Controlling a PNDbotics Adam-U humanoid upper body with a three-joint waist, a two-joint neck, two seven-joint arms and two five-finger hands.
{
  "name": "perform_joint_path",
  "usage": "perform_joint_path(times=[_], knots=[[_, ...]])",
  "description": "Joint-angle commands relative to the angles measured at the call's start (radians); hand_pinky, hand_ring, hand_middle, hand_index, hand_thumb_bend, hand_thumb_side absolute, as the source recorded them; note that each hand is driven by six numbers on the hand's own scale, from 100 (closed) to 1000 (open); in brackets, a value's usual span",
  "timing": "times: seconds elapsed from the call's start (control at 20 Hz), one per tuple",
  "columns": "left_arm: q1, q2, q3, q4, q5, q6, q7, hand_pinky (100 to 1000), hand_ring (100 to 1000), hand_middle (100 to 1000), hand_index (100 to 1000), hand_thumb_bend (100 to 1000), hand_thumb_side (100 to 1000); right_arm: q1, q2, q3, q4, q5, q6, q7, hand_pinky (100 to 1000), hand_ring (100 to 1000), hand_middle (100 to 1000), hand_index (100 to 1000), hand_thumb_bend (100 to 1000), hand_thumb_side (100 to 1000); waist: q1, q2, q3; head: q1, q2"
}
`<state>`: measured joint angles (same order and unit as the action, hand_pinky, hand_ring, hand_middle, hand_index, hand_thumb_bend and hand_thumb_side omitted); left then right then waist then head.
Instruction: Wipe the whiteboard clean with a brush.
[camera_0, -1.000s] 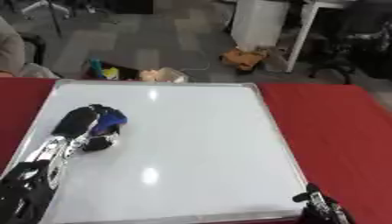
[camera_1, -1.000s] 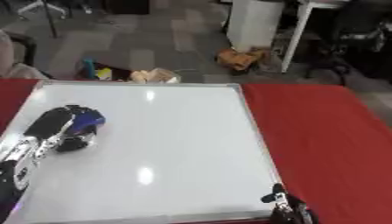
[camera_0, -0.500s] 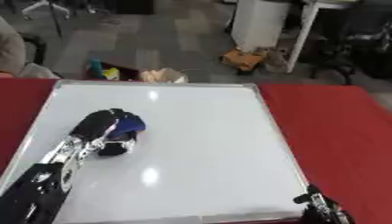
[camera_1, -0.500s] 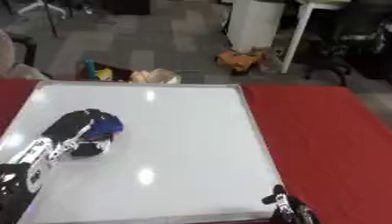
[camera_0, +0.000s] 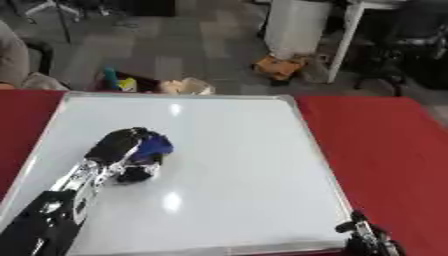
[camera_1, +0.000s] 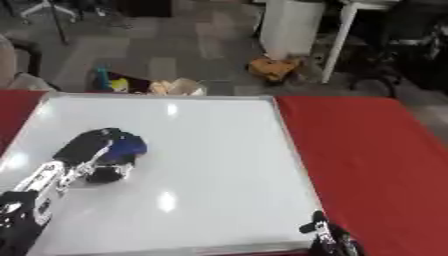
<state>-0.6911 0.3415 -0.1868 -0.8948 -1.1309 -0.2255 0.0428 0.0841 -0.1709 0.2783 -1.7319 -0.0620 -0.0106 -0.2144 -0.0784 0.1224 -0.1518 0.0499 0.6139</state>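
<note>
The whiteboard (camera_0: 236, 165) lies flat on the red table and its surface looks white all over. My left hand (camera_0: 118, 147) rests on its left-middle part, fingers curled round a blue brush (camera_0: 154, 148) that presses on the board. The left arm runs in from the lower left corner. Only the fingertips of my right hand (camera_0: 367, 237) show, at the board's lower right corner by the bottom edge; they are shut.
Red tablecloth (camera_0: 385, 145) flanks the board on both sides. Beyond the table's far edge is a grey floor with a small bag (camera_0: 186, 86), coloured toys (camera_0: 116, 81), an orange object (camera_0: 280, 67) and white furniture legs.
My left hand has slid the blue brush rightward and slightly down across the board, from near the left edge toward the middle. The right hand has stayed put.
</note>
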Motion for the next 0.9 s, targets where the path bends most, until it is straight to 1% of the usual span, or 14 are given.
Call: perform_joint_path(times=[0.05,0.2,0.55,0.6,0.65,0.75,0.85,0.9], knots=[[0.025,-0.012,-0.011,0.036,-0.009,0.005,0.006,697,756,715,874,100,652,-0.007,-0.008,-0.001,-0.013,0.003,-0.002,0.0,345,248,100,542,100,826,0.002,0.002,-0.001,-0.003,-0.007],[0.024,-0.002,0.002,0.054,-0.026,0.017,0.024,703,756,716,870,100,626,-0.007,-0.008,-0.001,-0.013,0.003,-0.002,0.0,345,248,100,542,100,826,0.001,0.002,0.001,-0.004,-0.008],[0.022,0.0,0.012,0.076,-0.046,0.02,0.048,703,756,716,870,100,626,-0.007,-0.008,-0.001,-0.014,0.003,-0.002,0.0,345,248,100,542,100,826,0.001,0.002,0.001,-0.004,-0.009],[0.023,0.003,0.015,0.08,-0.044,0.022,0.05,704,756,715,868,100,564,-0.005,-0.008,-0.003,-0.014,0.003,-0.002,-0.001,345,248,100,542,100,824,0.001,0.0,0.004,-0.007,-0.009],[0.023,0.018,0.03,0.095,-0.036,0.031,0.06,704,756,714,868,100,563,-0.002,-0.008,-0.006,-0.014,0.004,-0.002,-0.004,345,248,100,542,100,825,0.0,-0.001,0.013,-0.014,-0.009],[0.017,0.055,0.073,0.138,-0.015,0.057,0.086,704,757,714,868,100,562,-0.001,-0.008,-0.006,-0.015,0.004,-0.002,-0.004,345,248,100,542,100,824,-0.001,-0.001,0.013,-0.011,-0.011],[0.01,0.069,0.113,0.174,-0.017,0.089,0.11,703,757,714,869,100,561,-0.002,-0.008,-0.005,-0.015,0.005,-0.001,-0.003,345,248,100,542,100,824,-0.001,0.0,0.01,-0.008,-0.012],[0.008,0.072,0.121,0.183,-0.019,0.106,0.118,703,757,714,869,100,561,-0.002,-0.008,-0.004,-0.015,0.005,-0.001,-0.002,345,248,100,542,100,824,-0.001,0.0,0.009,-0.007,-0.012]])
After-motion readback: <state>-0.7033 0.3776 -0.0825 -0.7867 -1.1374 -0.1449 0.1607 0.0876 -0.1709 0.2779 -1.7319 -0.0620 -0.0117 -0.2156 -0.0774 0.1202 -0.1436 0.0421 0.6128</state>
